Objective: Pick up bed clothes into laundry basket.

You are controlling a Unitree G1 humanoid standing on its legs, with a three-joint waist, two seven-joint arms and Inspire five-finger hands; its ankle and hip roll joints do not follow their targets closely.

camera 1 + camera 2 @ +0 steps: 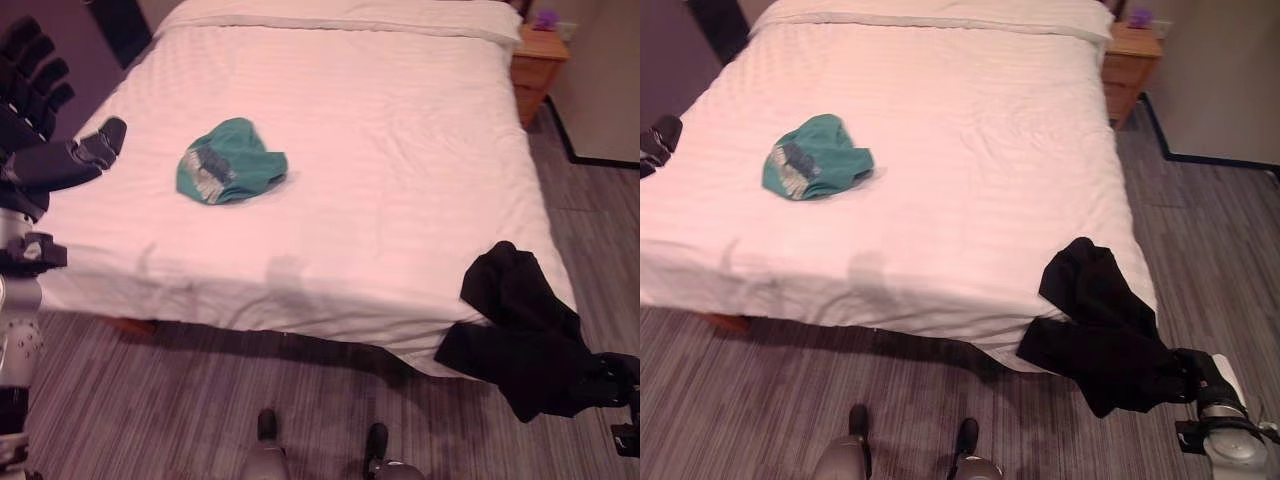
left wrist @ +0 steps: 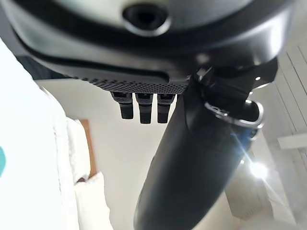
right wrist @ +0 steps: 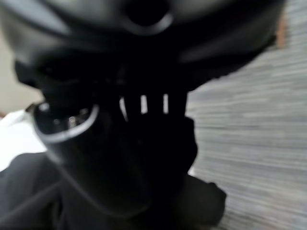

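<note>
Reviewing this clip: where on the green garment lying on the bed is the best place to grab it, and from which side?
Likely the raised bunched hump at the middle of the green garment. It lies crumpled in a loose heap on the flat white bed, so folds stand up for fingers to pinch. Come down from above on the robot's left side, where the open left hand hovers; the right hand is at the black garment.
</note>
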